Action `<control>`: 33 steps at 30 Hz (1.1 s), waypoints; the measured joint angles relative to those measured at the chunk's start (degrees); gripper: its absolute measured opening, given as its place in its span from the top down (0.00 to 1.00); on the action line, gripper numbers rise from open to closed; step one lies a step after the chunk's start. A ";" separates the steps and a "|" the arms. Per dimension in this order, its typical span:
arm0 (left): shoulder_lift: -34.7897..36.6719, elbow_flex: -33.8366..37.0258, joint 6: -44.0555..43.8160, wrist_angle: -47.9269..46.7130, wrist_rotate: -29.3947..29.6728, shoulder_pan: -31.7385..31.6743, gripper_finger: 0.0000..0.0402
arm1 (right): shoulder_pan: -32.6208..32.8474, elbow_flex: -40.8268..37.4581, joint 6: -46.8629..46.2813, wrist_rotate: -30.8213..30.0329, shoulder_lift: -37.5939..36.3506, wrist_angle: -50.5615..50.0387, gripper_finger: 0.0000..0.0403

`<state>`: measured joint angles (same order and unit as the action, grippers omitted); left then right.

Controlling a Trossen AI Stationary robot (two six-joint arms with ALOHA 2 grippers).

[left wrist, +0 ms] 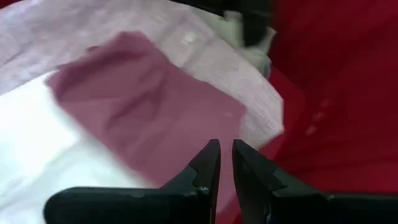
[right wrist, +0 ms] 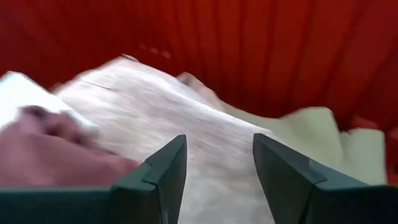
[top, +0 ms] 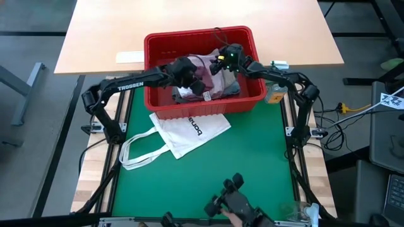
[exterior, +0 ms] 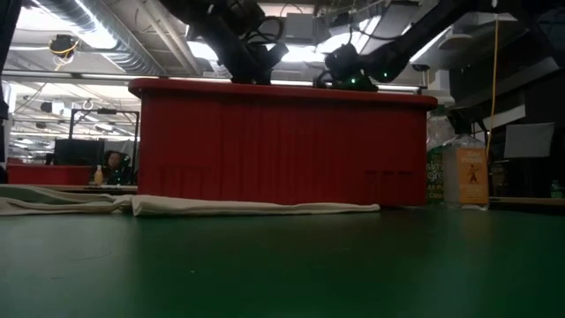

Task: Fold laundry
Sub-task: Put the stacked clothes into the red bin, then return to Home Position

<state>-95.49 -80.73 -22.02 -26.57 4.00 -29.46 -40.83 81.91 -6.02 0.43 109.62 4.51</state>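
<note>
Claws over soft cloth inside the ribbed red basket (top: 202,104).
My left gripper (left wrist: 225,163), nearly closed and empty, hovers above the maroon garment (left wrist: 149,106); my right gripper (right wrist: 217,163) gapes, empty, over the mottled pink garment (right wrist: 155,112).

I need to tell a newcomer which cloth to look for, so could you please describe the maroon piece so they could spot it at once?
Start at the red basket at the far end of the green table, where both arms reach in. Among the clothes in it, the maroon cloth lies just ahead of the left gripper, on paler mottled pink fabric. It is the only deep wine-coloured piece there.
</note>
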 joint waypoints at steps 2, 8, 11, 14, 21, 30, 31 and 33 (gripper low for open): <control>-0.15 -0.02 1.17 -1.05 1.07 1.19 0.90 | -1.11 0.00 0.00 0.00 1.18 0.13 0.54; -2.18 0.00 1.69 -6.21 8.11 3.59 0.90 | -3.29 0.00 -0.06 0.11 4.77 0.06 0.54; -2.53 0.00 1.97 -5.65 8.56 3.87 0.90 | -3.91 -0.02 -0.11 0.57 5.20 -0.40 0.54; -1.85 0.00 3.14 -3.78 8.48 3.87 0.90 | -3.86 -0.05 -0.11 1.18 3.87 -0.97 0.54; 5.66 -0.02 3.45 -3.48 7.08 3.87 0.90 | -3.86 0.00 -0.10 5.72 -6.24 -5.01 0.54; 20.20 -0.02 14.34 -5.55 7.01 6.00 0.90 | -3.84 -0.02 1.10 10.83 -24.35 -14.09 0.54; 21.93 -0.02 15.00 -6.28 7.03 6.44 0.90 | -3.84 -0.02 1.92 11.16 -26.58 -15.63 0.54; 25.49 -0.11 16.75 -8.08 7.02 7.48 0.90 | -3.82 -0.02 3.46 11.49 -30.90 -18.71 0.54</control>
<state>-70.00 -80.84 -5.28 -34.66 11.02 -21.98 -44.64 81.89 -2.56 11.91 78.72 -14.20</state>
